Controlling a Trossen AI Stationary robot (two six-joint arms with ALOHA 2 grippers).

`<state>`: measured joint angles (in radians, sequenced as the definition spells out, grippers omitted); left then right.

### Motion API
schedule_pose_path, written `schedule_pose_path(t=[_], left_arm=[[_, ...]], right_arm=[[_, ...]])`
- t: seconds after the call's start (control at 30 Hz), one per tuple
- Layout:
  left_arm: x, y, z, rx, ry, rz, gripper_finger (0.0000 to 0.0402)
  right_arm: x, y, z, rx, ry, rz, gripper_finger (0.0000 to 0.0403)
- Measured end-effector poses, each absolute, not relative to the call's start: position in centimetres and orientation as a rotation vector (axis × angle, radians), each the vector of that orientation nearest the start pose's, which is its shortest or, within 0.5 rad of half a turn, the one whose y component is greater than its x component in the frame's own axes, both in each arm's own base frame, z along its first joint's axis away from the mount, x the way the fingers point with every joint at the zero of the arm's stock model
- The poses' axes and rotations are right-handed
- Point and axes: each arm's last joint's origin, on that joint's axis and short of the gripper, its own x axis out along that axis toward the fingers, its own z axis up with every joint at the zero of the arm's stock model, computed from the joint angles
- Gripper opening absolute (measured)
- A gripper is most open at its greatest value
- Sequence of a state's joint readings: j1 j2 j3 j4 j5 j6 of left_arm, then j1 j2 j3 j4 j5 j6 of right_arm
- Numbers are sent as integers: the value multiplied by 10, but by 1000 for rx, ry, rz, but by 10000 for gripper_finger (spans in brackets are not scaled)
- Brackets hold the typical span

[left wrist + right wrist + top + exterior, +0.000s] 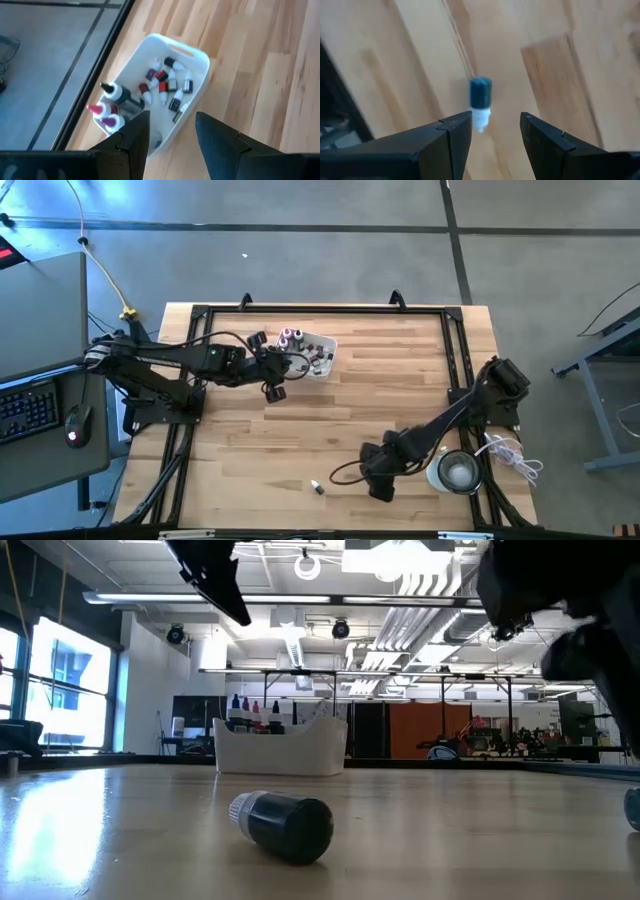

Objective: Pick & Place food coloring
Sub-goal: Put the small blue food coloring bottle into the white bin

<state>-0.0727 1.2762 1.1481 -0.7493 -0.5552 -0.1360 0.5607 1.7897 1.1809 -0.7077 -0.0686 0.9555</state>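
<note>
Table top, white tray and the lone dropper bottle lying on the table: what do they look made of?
Table top: wood, pale butcher-block strips with visible grain, low sheen. White tray: probably moulded plastic, smooth, rounded corners, cut-out handle. Lone dropper bottle: likely plastic, dark glossy body, white cap; glass can't be ruled out.

white tray (pixel 322 367), round clear container (pixel 457 471), keyboard (pixel 27 409), mouse (pixel 77 423)

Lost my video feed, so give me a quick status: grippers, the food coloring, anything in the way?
Right gripper open beside lone dark bottle lying on the table. Left gripper open over white tray of bottles. Nothing between right gripper and bottle.
</note>
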Motion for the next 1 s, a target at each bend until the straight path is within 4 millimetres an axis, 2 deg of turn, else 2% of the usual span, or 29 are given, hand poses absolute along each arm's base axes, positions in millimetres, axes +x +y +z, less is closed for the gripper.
schedule_pose_path(t=[0.2, 0.33, 0.47, 0.77, 1.0], left_arm=[[256, -3, 312, 148, 807, 507, 156], [256, -3, 312, 148, 806, 507, 156], [256, -3, 312, 149, 806, 510, 156], [256, -3, 312, 149, 805, 510, 156], [256, -3, 312, 150, 805, 510, 156]], right_arm=[[279, 179, 158, 500, 1394, -98, 161], [281, 181, 147, 546, 1312, -34, 161], [273, 180, 135, 544, 1287, -8, 161], [252, 188, 116, 258, 1132, 68, 158], [244, 196, 112, 105, 1051, 109, 120]])
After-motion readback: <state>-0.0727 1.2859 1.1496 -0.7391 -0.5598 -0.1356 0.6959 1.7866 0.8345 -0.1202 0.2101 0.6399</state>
